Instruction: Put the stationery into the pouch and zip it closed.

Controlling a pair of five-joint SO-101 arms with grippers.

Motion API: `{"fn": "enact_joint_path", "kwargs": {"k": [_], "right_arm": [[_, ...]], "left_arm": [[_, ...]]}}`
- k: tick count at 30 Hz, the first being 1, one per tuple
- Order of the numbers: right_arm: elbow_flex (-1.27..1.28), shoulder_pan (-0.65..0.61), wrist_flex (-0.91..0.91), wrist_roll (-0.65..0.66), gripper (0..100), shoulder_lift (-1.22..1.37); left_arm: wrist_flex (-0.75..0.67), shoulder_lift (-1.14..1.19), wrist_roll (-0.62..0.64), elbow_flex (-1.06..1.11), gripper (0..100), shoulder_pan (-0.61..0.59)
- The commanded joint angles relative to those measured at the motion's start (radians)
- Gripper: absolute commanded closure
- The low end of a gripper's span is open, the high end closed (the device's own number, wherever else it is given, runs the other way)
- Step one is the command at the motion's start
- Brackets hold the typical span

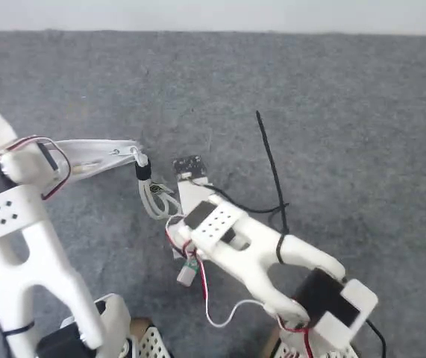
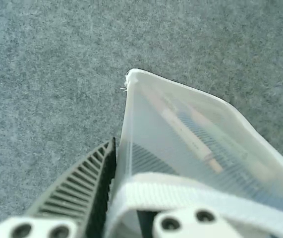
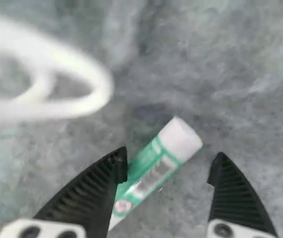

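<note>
Glue stick [image 3: 156, 166], green-and-white plastic tube, lies diagonally between released right end effector [image 3: 171, 156] jaws; left end effector [image 2: 124, 198] clenched on translucent white pouch [image 2: 196, 148].

Far side and right, bare grey mat [image 1: 332, 97], plenty of room to pass. Nearer in it tightens: a black cable [image 1: 272, 168] runs from the right arm out across the mat, and the white cord loop [image 1: 157, 200] lies between the pouch [image 1: 97, 156] and the right gripper [image 3: 171, 154]. Its jaws stand spread, with a gap of mat only on the right side of the glue stick [image 3: 156, 163].
</note>
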Motion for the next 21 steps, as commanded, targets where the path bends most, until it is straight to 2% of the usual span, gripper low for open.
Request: {"fn": "enact_joint_path", "kwargs": {"k": [1,3,6,14,21], "right_arm": [[-0.071,0.047,-0.010,-0.009,91.5,-0.005],[-0.075,0.062,-0.010,-0.006,99.2,-0.005],[-0.074,0.074,-0.010,0.038,97.4,-0.005],[-0.084,0.074,0.039,0.048,99.3,-0.027],[-0.081,0.076,0.177,0.049,99.3,-0.231]], "left_arm": [[-0.028,0.011,0.009,0.018,99,-0.014],[-0.028,0.011,0.009,0.018,99,-0.014],[-0.028,0.011,0.008,0.018,99,-0.014],[-0.029,0.011,0.008,0.018,99,-0.035],[-0.028,0.011,0.008,0.018,99,-0.035]]}}
